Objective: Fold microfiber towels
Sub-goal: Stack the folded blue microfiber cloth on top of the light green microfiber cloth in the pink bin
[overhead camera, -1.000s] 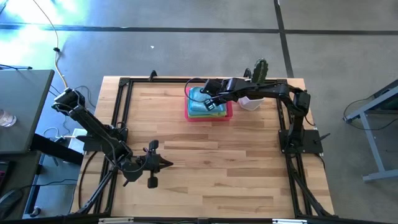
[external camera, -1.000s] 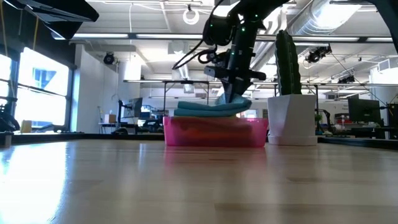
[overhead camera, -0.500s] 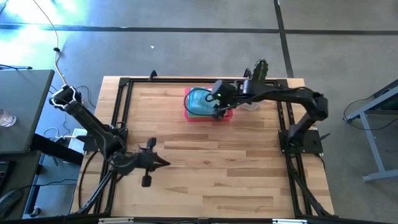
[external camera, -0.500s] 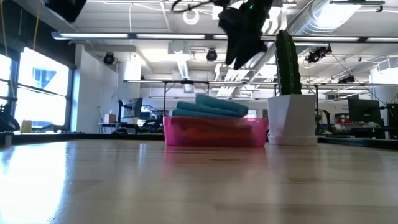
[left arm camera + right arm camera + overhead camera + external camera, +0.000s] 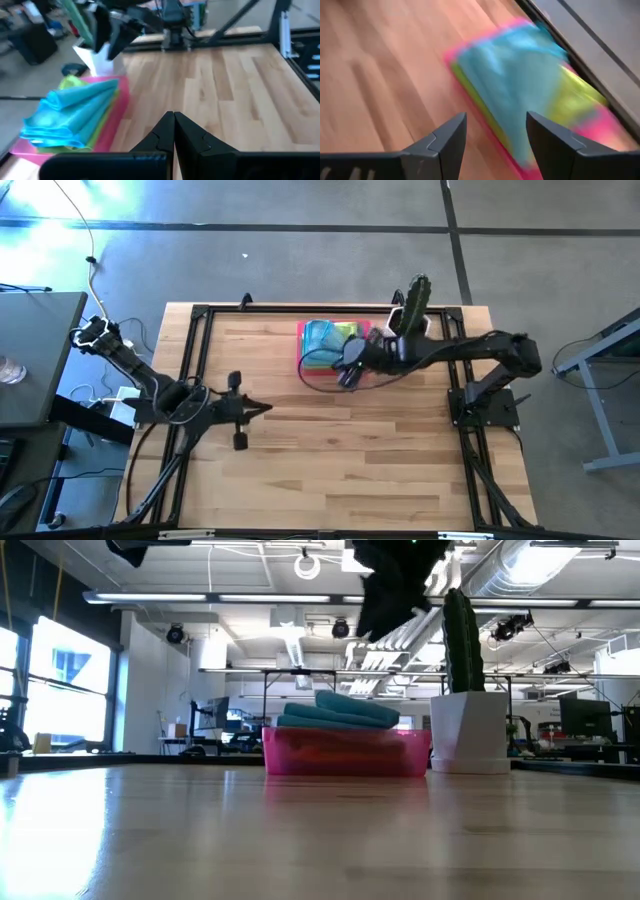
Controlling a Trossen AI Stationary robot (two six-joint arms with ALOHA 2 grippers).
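The left pincer (image 5: 262, 409) hovers over the counter's (image 5: 340, 450) left side, its fingers pressed together and holding nothing. At the counter's far edge, near the middle, the microfiber towels (image 5: 331, 340) lie folded in a stack in the pink tray (image 5: 304, 362), light blue on top with lime green showing beneath. The stack's long axis runs side to side, along the counter's planks. The right pincer (image 5: 341, 370) hangs spread and empty above the tray's near right corner. Just right of the tray stands a cactus (image 5: 416, 297) in a white pot (image 5: 468, 732). The counter is pale wood in a black frame, on a grey floor; behind it lies an open workshop.
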